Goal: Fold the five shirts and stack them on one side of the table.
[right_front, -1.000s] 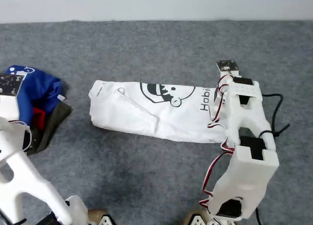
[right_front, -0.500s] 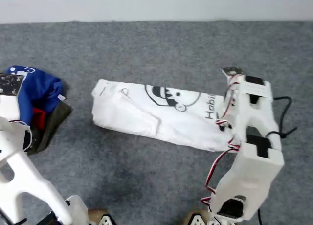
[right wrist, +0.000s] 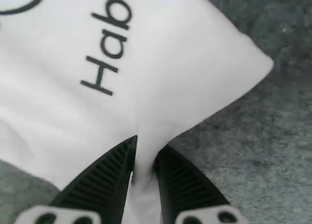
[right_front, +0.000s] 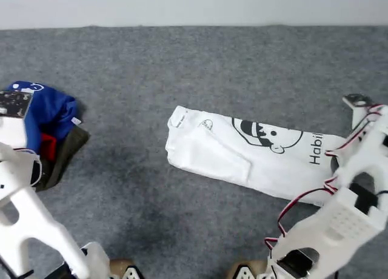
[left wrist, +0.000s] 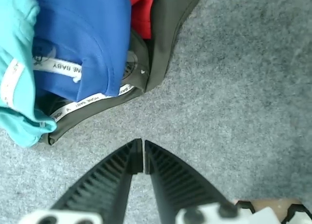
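Observation:
A white shirt (right_front: pixel 254 154) with a black print lies folded lengthwise across the grey table, slanting toward the right. My right gripper (right wrist: pixel 145 160) is shut on that white shirt (right wrist: pixel 146 73), pinching a ridge of cloth near its lettered end. In the high view the right arm (right_front: pixel 357 170) stands at the shirt's right end. A pile of shirts (right_front: pixel 51 130), blue, red and dark olive, sits at the table's left edge. My left gripper (left wrist: pixel 144 158) hangs shut and holds nothing, just beside the pile of blue, teal, red and olive shirts (left wrist: pixel 87 53).
Grey carpet-like table surface (right_front: pixel 182 67) stretches open behind the white shirt and between it and the pile. The left arm's white links (right_front: pixel 24 206) stand at the front left. A pale wall runs along the table's far edge.
The right arm has swung to the right and dragged the white shirt with it, about a hundred pixels across the table. The left arm and the pile have stayed still.

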Available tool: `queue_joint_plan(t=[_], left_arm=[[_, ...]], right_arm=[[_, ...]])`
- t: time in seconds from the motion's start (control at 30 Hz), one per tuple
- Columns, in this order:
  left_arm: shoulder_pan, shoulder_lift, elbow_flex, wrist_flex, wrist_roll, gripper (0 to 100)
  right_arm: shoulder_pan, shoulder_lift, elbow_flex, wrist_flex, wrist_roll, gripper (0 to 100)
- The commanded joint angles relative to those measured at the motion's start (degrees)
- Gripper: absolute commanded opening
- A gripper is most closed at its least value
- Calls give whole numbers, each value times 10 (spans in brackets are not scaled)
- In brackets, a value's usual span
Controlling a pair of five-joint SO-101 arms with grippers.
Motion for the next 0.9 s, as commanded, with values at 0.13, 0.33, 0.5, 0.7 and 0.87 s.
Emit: queue_joint_plan(t=[0.13,0.33,0.5,0.7,0.87], left_arm=[[48,-5,-2,2,0,15],[49,-5,-1,1,0,15],[47,-5,-1,1,0,15],[47,-5,-1,1,0,15],[47,-5,-1,-1,29,15]], right_arm=[[-114,-112,-53,119,-3,9],[-256,-206,-53,156,-70,9],[-393,-224,-55,138,-139,9],[-520,-183,-55,38,-196,9],[-572,-139,-55,-40,-210,9]])
